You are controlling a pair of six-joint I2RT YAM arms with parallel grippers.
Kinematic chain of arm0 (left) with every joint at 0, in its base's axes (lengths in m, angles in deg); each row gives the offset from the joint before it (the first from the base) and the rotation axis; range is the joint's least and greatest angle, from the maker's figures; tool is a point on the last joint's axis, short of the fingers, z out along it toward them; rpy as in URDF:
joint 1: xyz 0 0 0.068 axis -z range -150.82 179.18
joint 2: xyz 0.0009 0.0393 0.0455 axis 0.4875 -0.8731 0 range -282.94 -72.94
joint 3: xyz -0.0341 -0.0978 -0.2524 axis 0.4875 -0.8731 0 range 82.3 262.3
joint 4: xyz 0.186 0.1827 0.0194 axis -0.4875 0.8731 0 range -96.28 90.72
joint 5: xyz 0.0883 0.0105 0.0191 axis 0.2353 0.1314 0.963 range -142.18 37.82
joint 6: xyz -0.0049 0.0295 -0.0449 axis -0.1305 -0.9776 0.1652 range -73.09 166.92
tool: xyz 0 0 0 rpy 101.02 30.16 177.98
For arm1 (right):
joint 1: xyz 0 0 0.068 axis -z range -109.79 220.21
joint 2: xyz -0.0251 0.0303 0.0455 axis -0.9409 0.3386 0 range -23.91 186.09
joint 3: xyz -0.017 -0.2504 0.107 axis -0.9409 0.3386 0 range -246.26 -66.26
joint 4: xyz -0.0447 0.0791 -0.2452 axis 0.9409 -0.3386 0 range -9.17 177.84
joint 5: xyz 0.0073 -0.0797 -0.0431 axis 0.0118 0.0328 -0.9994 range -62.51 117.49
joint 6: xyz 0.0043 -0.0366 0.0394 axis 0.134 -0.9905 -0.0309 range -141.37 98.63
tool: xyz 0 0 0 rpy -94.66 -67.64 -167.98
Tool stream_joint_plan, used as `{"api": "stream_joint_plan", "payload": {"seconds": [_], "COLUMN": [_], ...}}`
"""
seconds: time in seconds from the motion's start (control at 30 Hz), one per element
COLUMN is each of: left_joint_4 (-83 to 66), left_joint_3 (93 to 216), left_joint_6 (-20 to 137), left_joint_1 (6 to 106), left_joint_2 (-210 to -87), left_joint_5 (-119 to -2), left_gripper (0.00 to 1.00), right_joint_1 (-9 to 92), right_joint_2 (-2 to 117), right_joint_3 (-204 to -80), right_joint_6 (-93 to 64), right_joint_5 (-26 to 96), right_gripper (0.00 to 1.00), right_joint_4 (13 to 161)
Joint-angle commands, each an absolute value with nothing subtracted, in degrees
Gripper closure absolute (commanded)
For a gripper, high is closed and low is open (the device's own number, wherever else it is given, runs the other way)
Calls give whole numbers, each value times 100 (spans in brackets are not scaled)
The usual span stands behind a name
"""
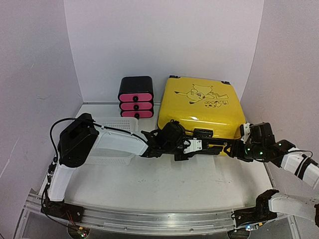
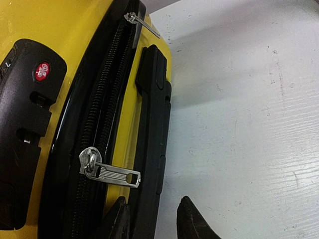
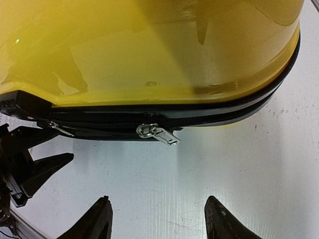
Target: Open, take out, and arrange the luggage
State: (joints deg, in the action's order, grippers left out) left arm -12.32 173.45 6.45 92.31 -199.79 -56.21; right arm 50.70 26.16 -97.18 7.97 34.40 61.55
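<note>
The yellow hard-shell luggage [image 1: 199,107] lies flat and closed at the back right, cartoon lid up. My left gripper [image 1: 208,148] is open at its front edge. In the left wrist view the left gripper [image 2: 154,220] straddles the lower end of the black carry handle [image 2: 152,114]. A silver zipper pull [image 2: 110,172] lies just above one finger, a second pull [image 2: 142,22] sits farther along, and a black lock [image 2: 30,99] is beside the zipper. My right gripper [image 1: 231,148] is open and empty; in its wrist view the right gripper [image 3: 159,219] is short of a zipper pull [image 3: 158,133].
A black-and-pink drawer box [image 1: 135,97] stands left of the luggage at the back. A white mesh basket [image 1: 117,142] lies under the left arm. White walls close in the back and both sides. The left gripper's fingers [image 3: 35,164] show at the left of the right wrist view.
</note>
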Motion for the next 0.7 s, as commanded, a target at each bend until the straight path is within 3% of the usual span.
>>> {"api": "stream_joint_plan", "payload": {"seconds": [0.0,0.47,0.67], "left_joint_4": [-1421,-1289,-1238], "left_joint_3": [17680,17680,17495], "left_joint_6": [590,254,312], "left_joint_1": [9161,9157,9158], "left_joint_2": [-20049,-20452,-20335], "left_joint_5": [-5533,-5087,-4928], "left_gripper": [65,66,72], "right_joint_1": [5112,5131,5162], "right_joint_2": [2527,2853,3106], "right_joint_3": [-9660,-9775,-9780], "right_joint_6": [776,755,854], "right_joint_5": [3465,3255,3356], "right_gripper": [37,38,45], "right_joint_4": [6314,6517,7200]}}
